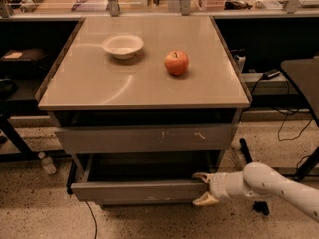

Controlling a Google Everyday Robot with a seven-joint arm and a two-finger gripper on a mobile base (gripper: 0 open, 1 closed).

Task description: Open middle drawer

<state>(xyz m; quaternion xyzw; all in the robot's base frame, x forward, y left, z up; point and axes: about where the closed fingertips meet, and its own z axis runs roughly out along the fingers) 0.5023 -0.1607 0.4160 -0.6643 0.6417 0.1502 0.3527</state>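
The middle drawer is the grey flat front below the scratched top front. It stands pulled out a little, with its dark shallow box showing behind it. My gripper is at the drawer front's right end, on the white arm that comes in from the lower right. Its fingers are spread. The upper fingertip lies over the front's top edge and the lower one sits by the bottom edge. I cannot tell whether they press on the front.
The top drawer front, with white scratches, is closed. A white bowl and a red apple sit on the cabinet top. A small bottle stands on the floor at left. A dark table and cables are at right.
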